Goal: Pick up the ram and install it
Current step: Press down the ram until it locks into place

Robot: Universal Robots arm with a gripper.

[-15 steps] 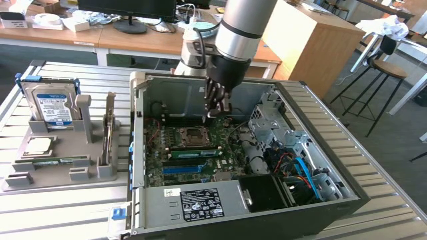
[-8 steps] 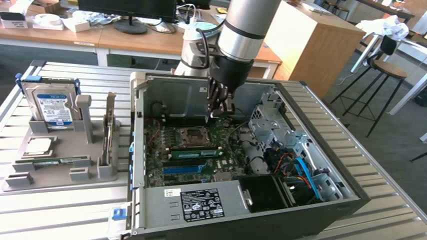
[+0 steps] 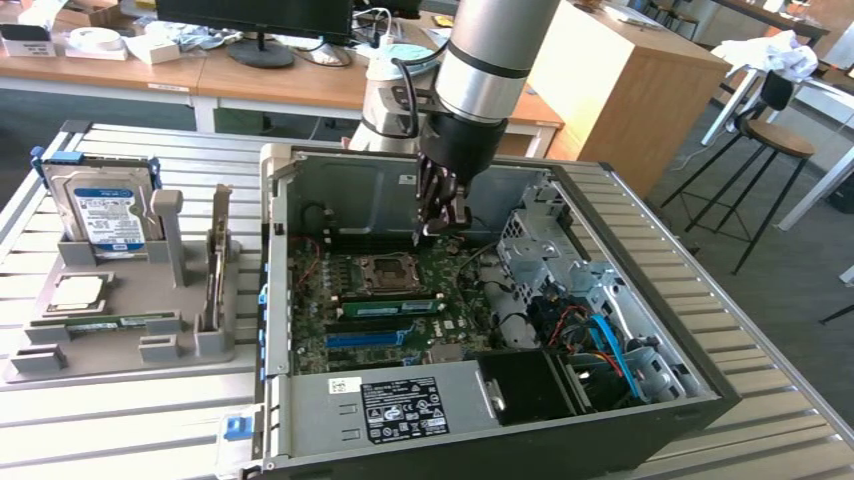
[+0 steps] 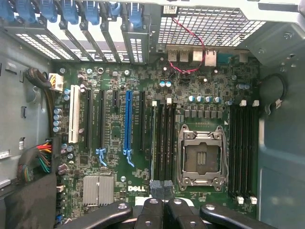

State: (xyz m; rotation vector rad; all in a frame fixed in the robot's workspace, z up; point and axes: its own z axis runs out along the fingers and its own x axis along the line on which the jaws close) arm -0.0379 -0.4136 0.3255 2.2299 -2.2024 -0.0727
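One ram [image 3: 387, 305] sits edge-up in a motherboard [image 3: 310, 345] slot, centre of the exterior view, just below the empty CPU socket [image 3: 387, 268] inside the open PC case [image 3: 694, 400]. A second ram stick [image 3: 120, 322] stands on its long edge in the grey tray [image 3: 94, 368] at the exterior view's left, well apart from the case. Same tray holds the hard drive [image 3: 110, 215] standing upright at its back and the processor chip [image 3: 78, 292] in front of it. Gripper [image 3: 447, 228] hangs inside the case from the upper centre of the frame, pointing down, tips above the board just beyond the socket and clear of the seated ram. Claw is pressed together with nothing visible between the fingers [image 4: 153, 210]. Wrist view looks straight down on the board: fingertips over the bank of black slots beside the socket, blue-latched slots and bracket clips further off. Case and tray both rest on the slatted metal table [image 3: 120, 430].
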